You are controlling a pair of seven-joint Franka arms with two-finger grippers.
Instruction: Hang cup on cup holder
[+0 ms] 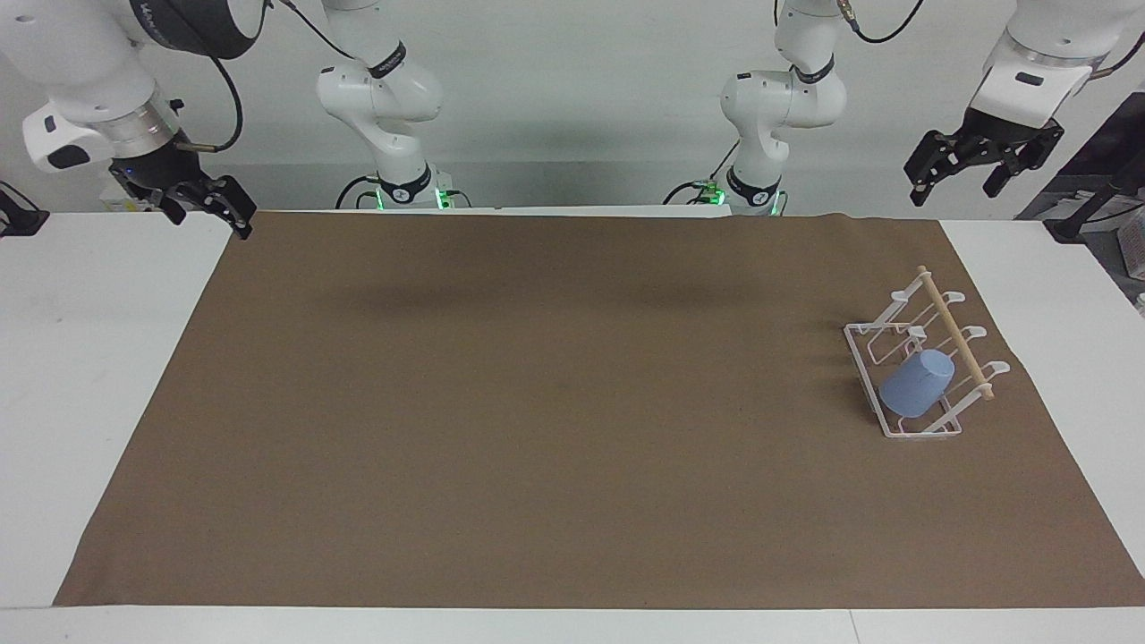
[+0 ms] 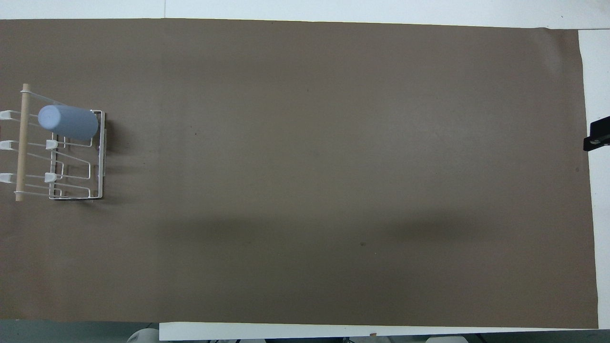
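Both grippers [image 1: 969, 174] [image 1: 207, 211] hang raised, jaws open.

No readable text, labels, brands, numbers or signs in either view. Dark band on right arm's upper link [image 1: 183, 22] carries pale lettering, cut off by frame edge, too small to make out. Small pale marks on black joint ring [image 1: 386, 63] of same arm likewise illegible. Cup, cup holder, bench bear no markings.
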